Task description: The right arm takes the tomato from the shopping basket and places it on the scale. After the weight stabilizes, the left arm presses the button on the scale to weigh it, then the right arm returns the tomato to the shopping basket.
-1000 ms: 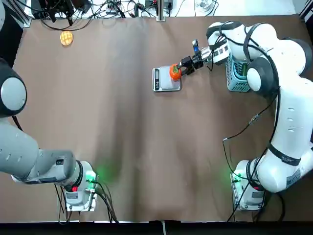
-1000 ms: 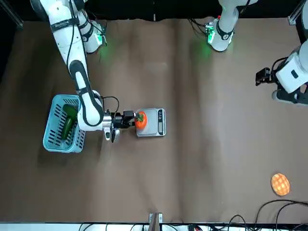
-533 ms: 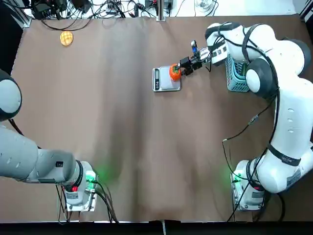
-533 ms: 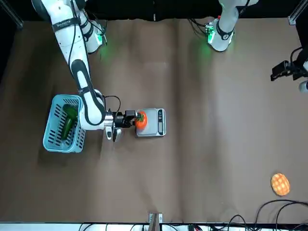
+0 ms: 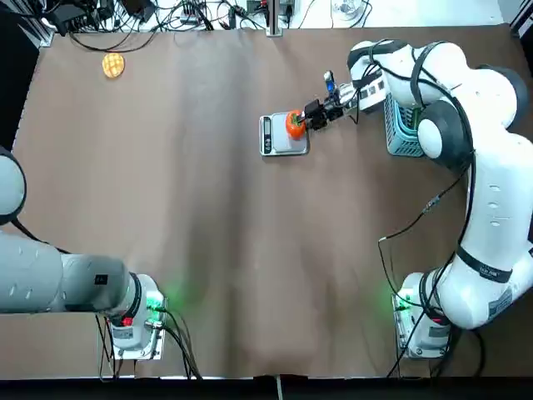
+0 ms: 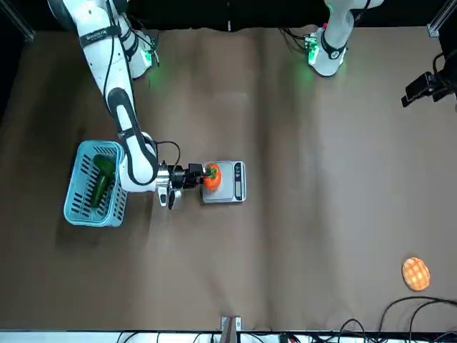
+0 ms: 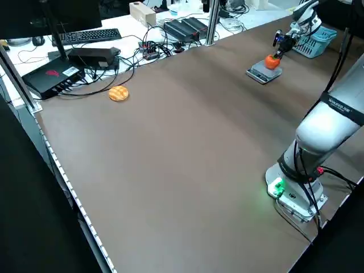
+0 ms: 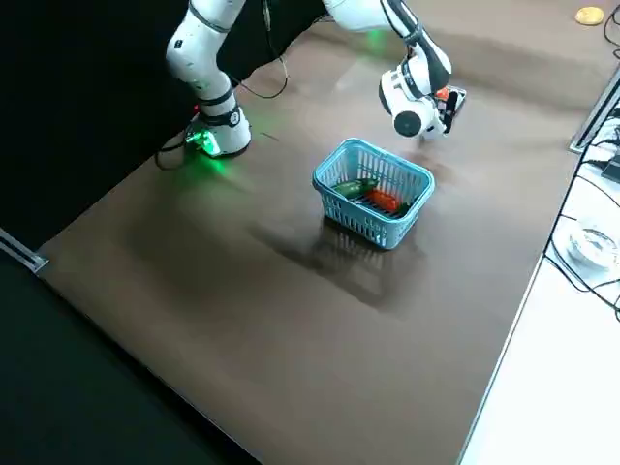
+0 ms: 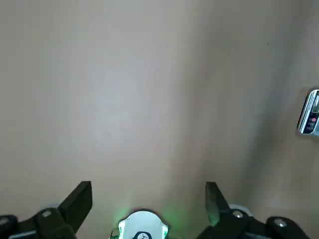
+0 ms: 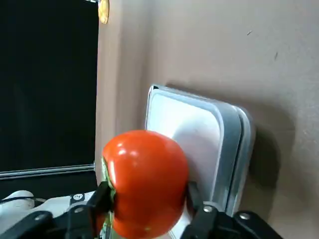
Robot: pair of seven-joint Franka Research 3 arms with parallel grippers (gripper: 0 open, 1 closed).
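Observation:
The orange-red tomato (image 5: 295, 123) is in my right gripper (image 5: 301, 122), which is closing on it over the near-basket side of the silver scale (image 5: 283, 137). In the right wrist view the tomato (image 10: 144, 181) sits between the fingers above the scale's platform (image 10: 194, 129); whether it touches I cannot tell. The light-blue shopping basket (image 6: 91, 184) stands just behind that arm's wrist. My left gripper (image 6: 427, 87) hovers far off at the table's side, and its wrist view shows its fingers (image 9: 79, 199) spread open over bare table.
A green item (image 6: 100, 182) and a red-orange one lie in the basket (image 8: 373, 194). A yellow waffle-like disc (image 5: 113, 64) lies at the far left corner. Cables and equipment (image 5: 191, 15) line the far edge. The scale's button strip (image 5: 266, 135) faces the left arm's side.
The right gripper moved a little farther over the scale and is now closing on the tomato. The left arm drew back toward its own side, its gripper moving to the table's edge.

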